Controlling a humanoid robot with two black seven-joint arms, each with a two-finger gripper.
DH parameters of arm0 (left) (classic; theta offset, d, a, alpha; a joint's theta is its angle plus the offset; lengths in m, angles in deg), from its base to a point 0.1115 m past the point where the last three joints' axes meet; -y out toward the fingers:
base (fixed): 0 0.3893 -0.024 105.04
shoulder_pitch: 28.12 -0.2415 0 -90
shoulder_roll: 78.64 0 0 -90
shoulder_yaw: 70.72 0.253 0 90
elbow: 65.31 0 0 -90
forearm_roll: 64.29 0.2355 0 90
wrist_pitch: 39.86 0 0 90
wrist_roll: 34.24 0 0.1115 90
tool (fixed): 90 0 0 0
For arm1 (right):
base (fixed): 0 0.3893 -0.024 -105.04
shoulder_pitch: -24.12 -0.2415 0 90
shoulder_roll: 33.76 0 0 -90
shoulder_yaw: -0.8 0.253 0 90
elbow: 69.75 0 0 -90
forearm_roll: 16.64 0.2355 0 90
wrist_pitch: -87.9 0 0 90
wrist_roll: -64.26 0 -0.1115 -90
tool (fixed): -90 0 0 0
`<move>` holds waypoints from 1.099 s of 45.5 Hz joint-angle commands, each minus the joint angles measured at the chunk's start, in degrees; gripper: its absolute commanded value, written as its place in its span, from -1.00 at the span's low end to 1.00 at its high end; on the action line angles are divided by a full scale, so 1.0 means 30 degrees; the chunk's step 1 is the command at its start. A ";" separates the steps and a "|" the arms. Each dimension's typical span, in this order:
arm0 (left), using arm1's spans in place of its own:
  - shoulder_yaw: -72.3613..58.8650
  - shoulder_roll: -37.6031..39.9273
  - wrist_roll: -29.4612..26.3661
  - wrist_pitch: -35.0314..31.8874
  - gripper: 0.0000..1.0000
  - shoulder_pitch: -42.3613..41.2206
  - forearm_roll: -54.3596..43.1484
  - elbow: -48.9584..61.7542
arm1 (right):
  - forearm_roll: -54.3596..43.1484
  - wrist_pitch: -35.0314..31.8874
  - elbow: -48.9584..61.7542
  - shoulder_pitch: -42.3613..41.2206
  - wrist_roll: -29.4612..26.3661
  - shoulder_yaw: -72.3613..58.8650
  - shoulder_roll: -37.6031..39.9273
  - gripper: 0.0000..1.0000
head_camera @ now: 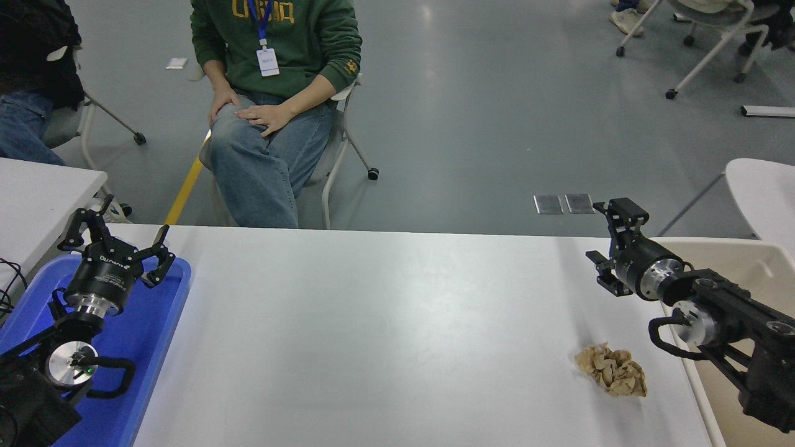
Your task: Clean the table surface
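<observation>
The table surface [372, 323] is a wide white top filling the lower picture. A crumpled brown paper wad [612, 370] lies on it near the right edge. My right gripper [608, 242] hovers open and empty at the table's far right corner, well beyond the wad and beside the bin. At the lower left, my left gripper [118, 239] is parked open over the blue tray, holding nothing.
A beige bin [733, 261] stands against the table's right edge, under my right arm. A blue tray [155, 323] lies on the left end. A person in a green sweatshirt [276, 93] sits on a chair beyond the far edge. A smaller white table [37, 192] stands at left.
</observation>
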 commanded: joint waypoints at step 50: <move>0.0000 0.0003 0.0000 0.0000 1.00 -0.0001 0.0000 0.0000 | -2.0048 0.0005 -0.4046 -0.2749 0.0079 -1.2174 0.4149 1.00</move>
